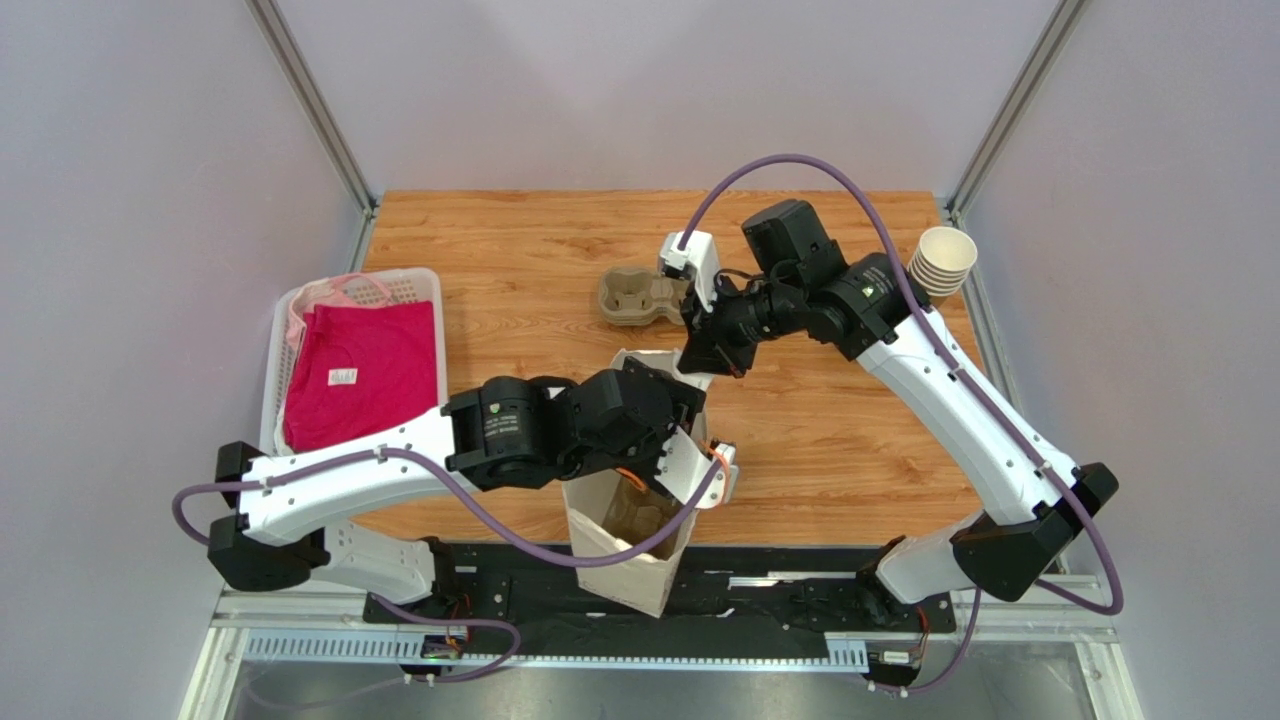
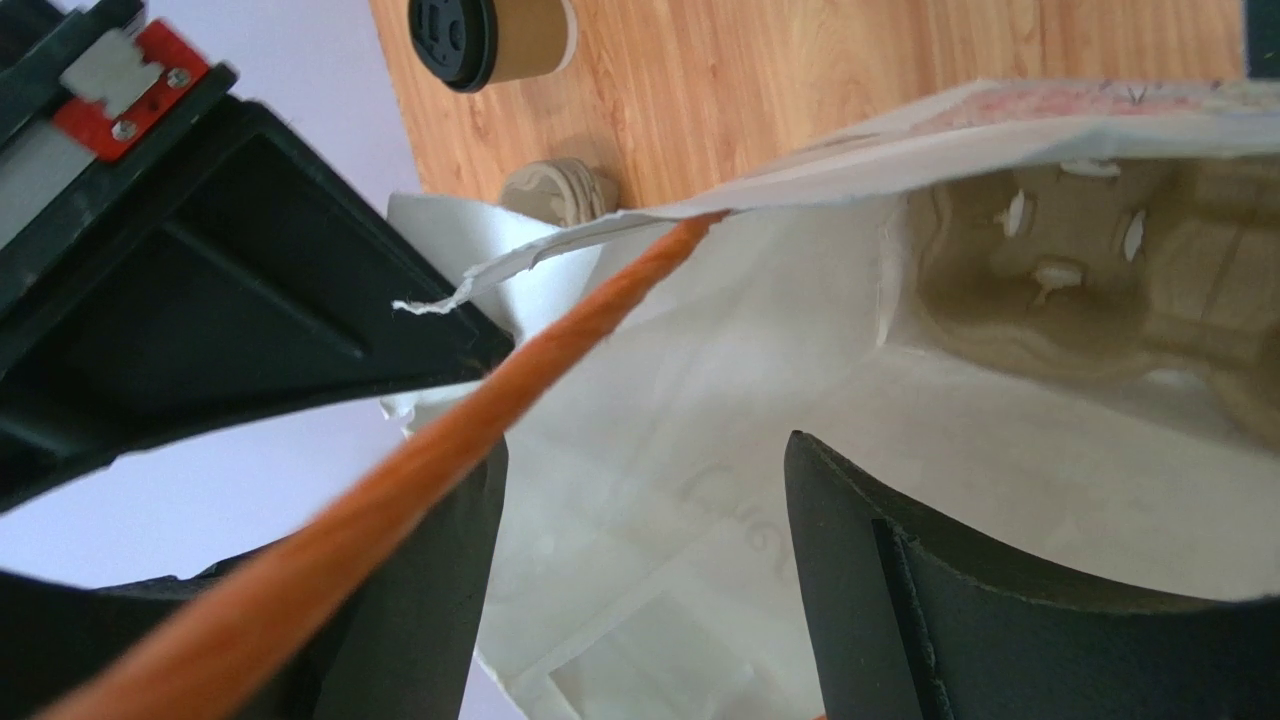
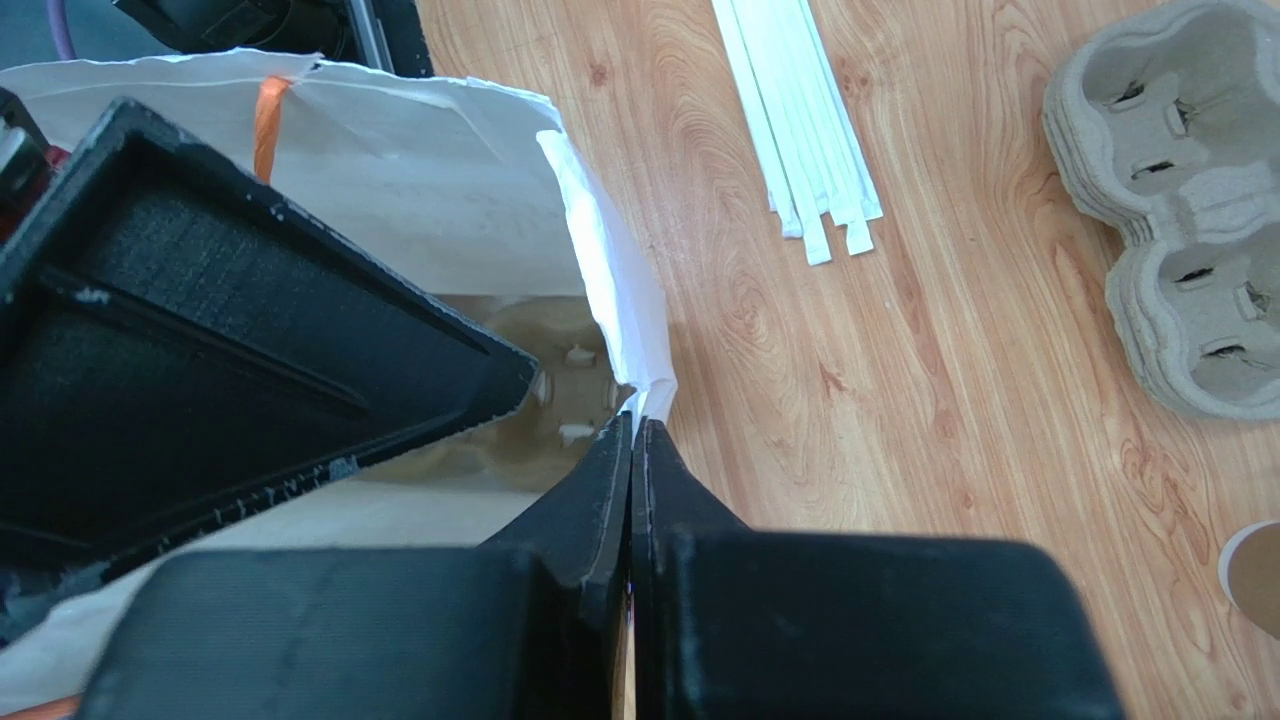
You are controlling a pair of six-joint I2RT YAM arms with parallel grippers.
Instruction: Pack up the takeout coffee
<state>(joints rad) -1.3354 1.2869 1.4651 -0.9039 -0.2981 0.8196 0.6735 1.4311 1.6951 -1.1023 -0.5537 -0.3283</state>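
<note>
The takeout coffee (image 2: pixel 504 36), a tan cup with a black lid, shows only in the two wrist views, on the wood beyond the bag; in the top view it is hidden. A white paper bag (image 1: pixel 628 570) stands open at the table's near edge with a cardboard carrier (image 2: pixel 1082 278) inside. My left gripper (image 1: pixel 694 450) is open at the bag's mouth (image 2: pixel 646 495), its fingers (image 2: pixel 902 578) wide apart, with the orange handle (image 2: pixel 496 405) crossing in front of it. My right gripper (image 1: pixel 697 357) is shut on the bag's far rim (image 3: pixel 633 428).
A stack of cardboard carriers (image 1: pixel 637 296) lies behind the bag, also in the right wrist view (image 3: pixel 1180 225). White wrapped straws (image 3: pixel 796 120) lie beside it. A stack of cream cups (image 1: pixel 942 258) stands at the far right. A white basket (image 1: pixel 286 323) with pink cloth sits left.
</note>
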